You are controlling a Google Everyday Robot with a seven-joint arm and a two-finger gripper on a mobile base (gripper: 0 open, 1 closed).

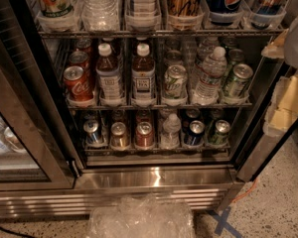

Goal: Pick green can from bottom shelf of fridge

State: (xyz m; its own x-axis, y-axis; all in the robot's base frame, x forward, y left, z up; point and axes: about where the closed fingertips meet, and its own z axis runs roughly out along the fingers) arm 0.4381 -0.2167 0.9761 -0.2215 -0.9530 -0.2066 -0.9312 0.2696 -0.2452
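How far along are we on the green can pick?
Done: the fridge stands open. In hand: the gripper hangs at the right edge, outside the fridge. Left: everything else; the green can sits untouched, rightmost on the bottom shelf.

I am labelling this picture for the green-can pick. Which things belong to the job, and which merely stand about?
Belong to the job:
- green can
- bottom shelf
- fridge
- gripper, at the right edge, level with the middle shelf

Merely standing about:
- navy-blue can
- Coca-Cola can
- tea bottles
- water bottle
- clear plastic wrap on the floor
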